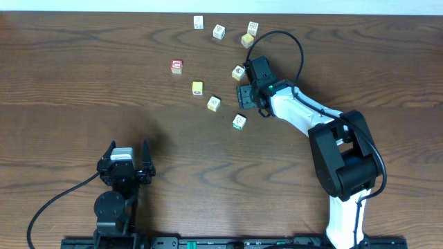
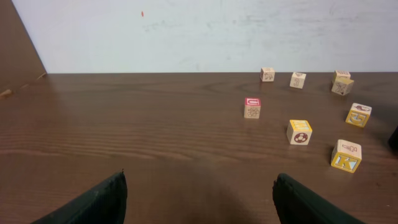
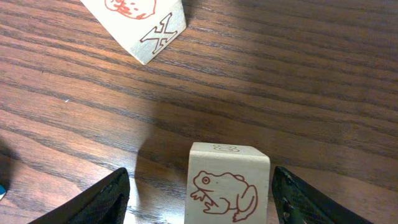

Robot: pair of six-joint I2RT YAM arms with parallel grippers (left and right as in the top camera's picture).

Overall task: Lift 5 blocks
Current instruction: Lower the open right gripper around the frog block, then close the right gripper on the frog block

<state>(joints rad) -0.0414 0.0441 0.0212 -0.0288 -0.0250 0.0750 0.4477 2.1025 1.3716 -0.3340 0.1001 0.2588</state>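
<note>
Blocks (image 1: 213,103) lay scattered on the far side of the table (image 1: 69,83), toward the right arm. The overhead view showed eight pale or yellow cubes, with a red-faced cube (image 1: 176,66) to their left. Every one that could be seen rested flat on the wood, and none was in the air. The right gripper (image 3: 199,186) was low among them, its fingers spread around a frog-printed block (image 3: 229,190). That block stood nearer one finger than the other, and neither finger appeared to touch it, so nothing was pinched yet. Which cube of the overhead view it was I could not tell. A block marked with an X (image 3: 140,28) sat just ahead of it and to the left. The left gripper (image 2: 199,202) hung near its own base, well apart from the cubes, with its fingers spread wide and empty. By my judgement the work stood at the grasp of one block, with the closing and raising left to do. The pictures gave no way to count lifts already made, so as many as five could remain.
</note>
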